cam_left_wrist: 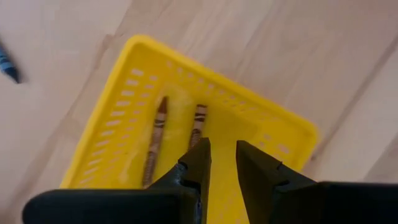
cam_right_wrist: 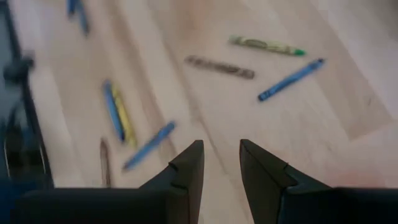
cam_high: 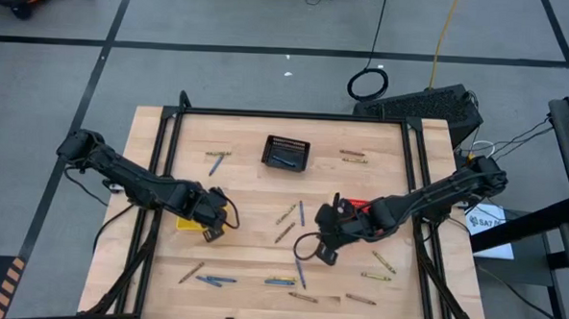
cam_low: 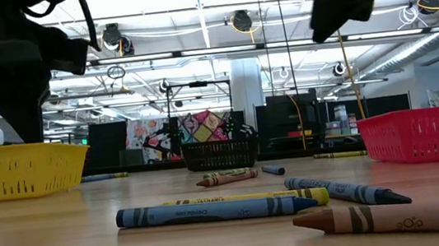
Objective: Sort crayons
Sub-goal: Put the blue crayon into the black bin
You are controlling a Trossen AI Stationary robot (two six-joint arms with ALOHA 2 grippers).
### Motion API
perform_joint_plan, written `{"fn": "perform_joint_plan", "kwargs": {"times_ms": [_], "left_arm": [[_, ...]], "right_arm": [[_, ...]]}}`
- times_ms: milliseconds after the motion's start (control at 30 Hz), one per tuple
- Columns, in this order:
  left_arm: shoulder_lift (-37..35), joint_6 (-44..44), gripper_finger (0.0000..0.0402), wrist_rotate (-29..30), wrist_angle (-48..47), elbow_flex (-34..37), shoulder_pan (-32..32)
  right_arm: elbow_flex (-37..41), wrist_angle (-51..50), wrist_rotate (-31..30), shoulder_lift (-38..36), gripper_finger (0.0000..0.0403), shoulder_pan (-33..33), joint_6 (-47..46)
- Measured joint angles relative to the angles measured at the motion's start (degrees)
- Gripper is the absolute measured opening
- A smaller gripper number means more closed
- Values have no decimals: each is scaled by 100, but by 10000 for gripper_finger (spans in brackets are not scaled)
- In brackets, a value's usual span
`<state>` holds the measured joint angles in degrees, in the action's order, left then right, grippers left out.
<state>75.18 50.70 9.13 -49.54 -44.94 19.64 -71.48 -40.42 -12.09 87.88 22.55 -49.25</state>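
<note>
Sorting is judged early-stage; most crayons are loose on the table (cam_high: 241, 273).

Done so far, as far as can be seen:
- Two brown crayons (cam_left_wrist: 155, 140) are lying in the yellow basket (cam_left_wrist: 118, 106), side by side, seen from the left wrist.
- At least one blue crayon (cam_high: 286, 161) is seen in the black basket (cam_high: 286, 152) at the far middle of the table.
- Contents of the red basket (cam_low: 428, 132) cannot be told; it is mostly covered by the right arm from above.

Left to do:
- Roughly fifteen or more crayons are scattered: a cluster near the table centre (cam_high: 287, 217), a row along the near edge (cam_high: 279, 281), a few near the right side (cam_high: 381, 262), and pairs at the far side (cam_high: 217, 155) and (cam_high: 352, 155).
- Blue, yellow-green and brown ones are mixed together on the wood.

Grippers:
- Left gripper (cam_left_wrist: 221, 158) is held over the yellow basket, fingers slightly apart, nothing between them. A drop-off position is suggested.
- Right gripper (cam_right_wrist: 221, 158) is held over the centre-right of the table above loose crayons, fingers slightly apart and empty. A blue crayon (cam_right_wrist: 149, 146) lies just ahead of it and is judged a likely next pick.
</note>
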Motion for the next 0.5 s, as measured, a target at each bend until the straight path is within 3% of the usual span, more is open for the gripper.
{"fn": "perform_joint_plan", "kwargs": {"times_ms": [267,500], "left_arm": [[0,-54,75,-121,120,-1,2],[0,-743,75,-133,109,-1,0]], "right_arm": [[-2,295,11,121,91,145,-1338],[-2,692,32,704,91,346,-2164]]}}
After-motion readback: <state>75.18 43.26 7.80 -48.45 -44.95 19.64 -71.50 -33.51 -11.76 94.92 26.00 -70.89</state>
